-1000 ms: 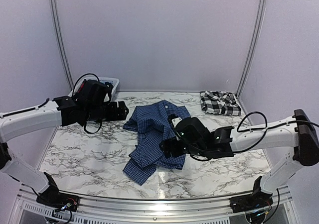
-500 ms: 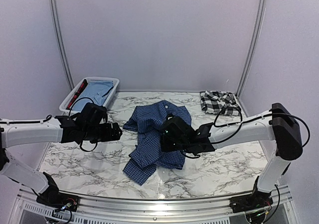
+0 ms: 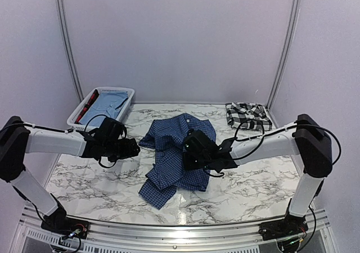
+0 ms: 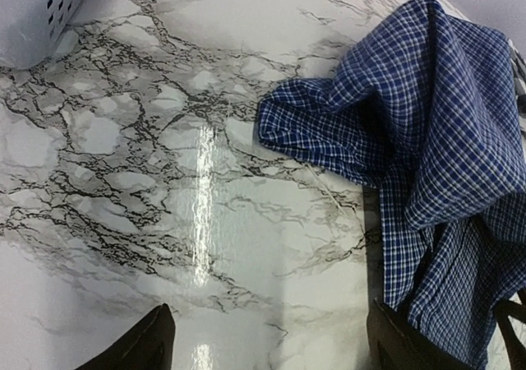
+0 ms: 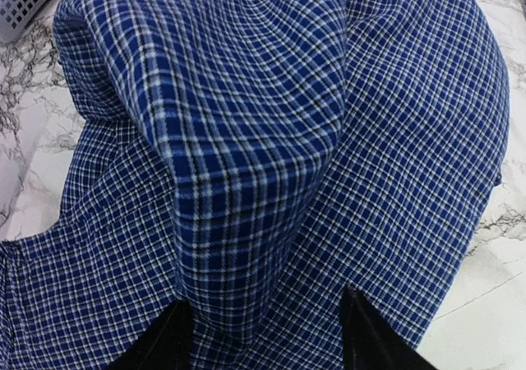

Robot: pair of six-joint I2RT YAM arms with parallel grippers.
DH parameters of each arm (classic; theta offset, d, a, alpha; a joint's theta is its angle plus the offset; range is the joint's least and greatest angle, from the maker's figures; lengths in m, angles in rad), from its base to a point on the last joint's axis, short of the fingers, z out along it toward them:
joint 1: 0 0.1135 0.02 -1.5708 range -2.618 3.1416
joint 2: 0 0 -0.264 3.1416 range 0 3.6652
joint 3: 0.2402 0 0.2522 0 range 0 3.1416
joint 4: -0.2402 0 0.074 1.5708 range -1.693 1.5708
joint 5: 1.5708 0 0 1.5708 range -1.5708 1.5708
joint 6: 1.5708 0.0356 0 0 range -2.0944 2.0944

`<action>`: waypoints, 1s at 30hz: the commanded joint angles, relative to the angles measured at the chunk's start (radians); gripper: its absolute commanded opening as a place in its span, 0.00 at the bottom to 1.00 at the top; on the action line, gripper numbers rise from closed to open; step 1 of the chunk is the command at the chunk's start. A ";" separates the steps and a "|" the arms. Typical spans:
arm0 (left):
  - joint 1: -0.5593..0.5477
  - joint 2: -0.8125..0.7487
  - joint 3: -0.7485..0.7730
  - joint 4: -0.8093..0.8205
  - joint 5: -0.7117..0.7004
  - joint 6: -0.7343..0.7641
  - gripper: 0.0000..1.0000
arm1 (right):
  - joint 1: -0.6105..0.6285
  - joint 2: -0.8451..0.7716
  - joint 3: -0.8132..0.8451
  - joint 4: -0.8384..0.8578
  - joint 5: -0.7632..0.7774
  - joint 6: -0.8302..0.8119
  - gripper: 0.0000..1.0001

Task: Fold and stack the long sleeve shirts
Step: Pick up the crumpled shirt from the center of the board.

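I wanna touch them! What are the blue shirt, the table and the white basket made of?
Blue shirt: soft woven cloth, likely cotton; it drapes in folds. Table: glossy marble look, maybe only printed; glare streaks it. White basket: probably hard plastic, with moulded slots.

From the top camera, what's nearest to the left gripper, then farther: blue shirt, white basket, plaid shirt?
1. blue shirt, just right of the left gripper.
2. white basket, behind it, back left.
3. plaid shirt, back right corner.
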 commanded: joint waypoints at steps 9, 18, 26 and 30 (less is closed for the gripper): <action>0.055 0.228 0.183 0.084 0.073 0.028 0.63 | -0.024 0.003 0.108 -0.030 0.024 -0.067 0.00; 0.065 0.359 0.307 0.039 -0.001 0.111 0.61 | -0.024 -0.041 0.155 -0.102 0.073 -0.103 0.00; 0.070 0.458 0.403 0.033 0.028 0.201 0.64 | -0.047 -0.097 0.167 -0.177 0.182 -0.146 0.00; 0.069 0.501 0.428 0.058 0.092 0.223 0.62 | -0.073 -0.122 0.176 -0.197 0.216 -0.174 0.00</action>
